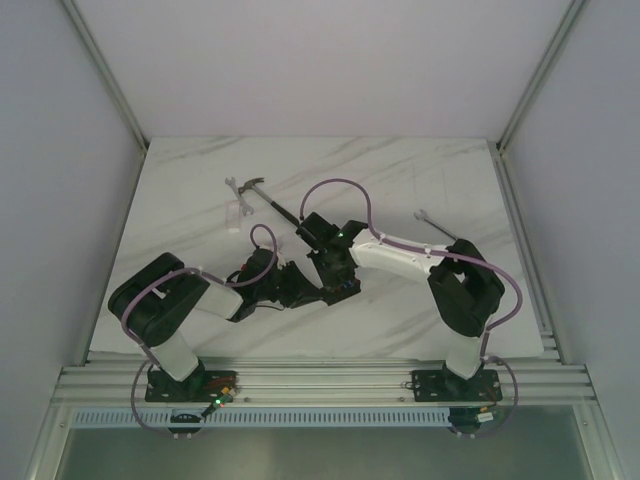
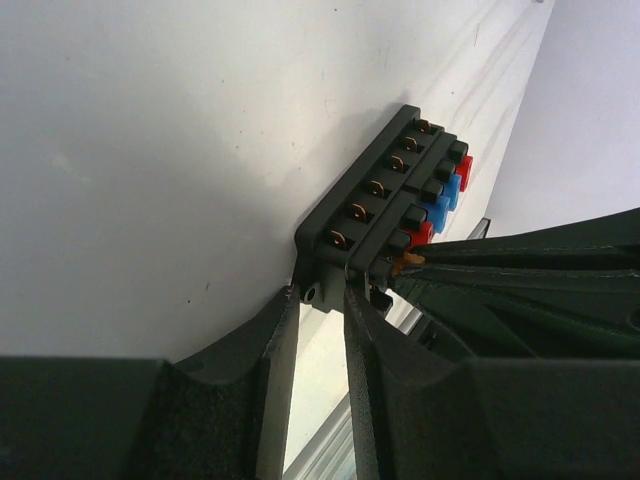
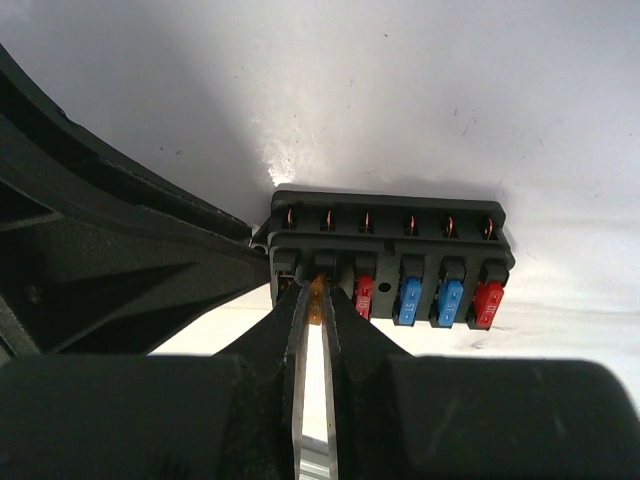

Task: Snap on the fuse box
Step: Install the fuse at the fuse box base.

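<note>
The fuse box (image 3: pixel 388 240) lies on the white bench (image 3: pixel 470 100) at the centre of the right wrist view, its row of slots facing me. The red and blue fuses (image 3: pixel 410 298) fill the four slots towards the right of the frame. My right end effector (image 3: pixel 312 312), at the bottom edge, is pinched nearly closed on a small amber fuse (image 3: pixel 316 296). It holds the fuse at the mouth of the second slot from the left, lined up, I judge, to be pressed home.

At the box's left end, my left end effector (image 2: pixel 320 298) rises from the lower left of its own view. Its jaws are narrowed to either side of the box's end tab and, as far as I can tell, grip it. The hold looks meant to keep the box from sliding under the push.

From above, the box is hidden beneath the two wrists that meet at mid-frame. A black-handled hammer (image 1: pixel 270 203) and a wrench (image 1: pixel 432 223) lie well apart from the work, higher in that frame.
</note>
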Robot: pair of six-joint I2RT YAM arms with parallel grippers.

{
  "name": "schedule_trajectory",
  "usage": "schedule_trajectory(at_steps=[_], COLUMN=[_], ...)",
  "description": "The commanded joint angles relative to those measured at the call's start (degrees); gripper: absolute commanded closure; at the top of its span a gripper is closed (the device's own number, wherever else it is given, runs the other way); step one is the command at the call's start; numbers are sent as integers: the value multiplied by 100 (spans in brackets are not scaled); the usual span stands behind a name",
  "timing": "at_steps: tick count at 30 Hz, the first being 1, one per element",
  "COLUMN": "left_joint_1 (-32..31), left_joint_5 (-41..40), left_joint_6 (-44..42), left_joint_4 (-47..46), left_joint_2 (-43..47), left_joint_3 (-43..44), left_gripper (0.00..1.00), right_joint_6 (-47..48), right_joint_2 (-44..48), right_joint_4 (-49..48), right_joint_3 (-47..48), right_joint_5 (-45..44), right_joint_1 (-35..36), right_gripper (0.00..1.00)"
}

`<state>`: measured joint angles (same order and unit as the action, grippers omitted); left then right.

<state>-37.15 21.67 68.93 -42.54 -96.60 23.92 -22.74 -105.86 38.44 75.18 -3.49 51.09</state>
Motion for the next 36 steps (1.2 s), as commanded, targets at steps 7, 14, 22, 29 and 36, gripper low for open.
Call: schedule_trajectory(at_steps=[7,14,22,29,36], left_joint_1=[-25,-32,-35,-30,-30], left_joint_5=[-398,-417,-414,-415,-409], left_joint_6=[-11,24,-34,-61,-92], left_joint_4=[631,686,712,721,726], left_joint_2=[-172,-228,-193,-171,-158], left_joint_3=[45,37,67,70,102], left_gripper=[66,69,69,69,69], right_joint_6=[-8,68,126,22,-29], right_joint_2=[-693,-416,-121,-32,7], right_joint_4=[531,605,647,662,628], right_joint_3=[-993,-614,189,438,541], right_joint_5=[-468,-286,105,183,190], right_joint_1=[-105,-155,-135,-126,-117], right_gripper=[100,100,85,73,68])
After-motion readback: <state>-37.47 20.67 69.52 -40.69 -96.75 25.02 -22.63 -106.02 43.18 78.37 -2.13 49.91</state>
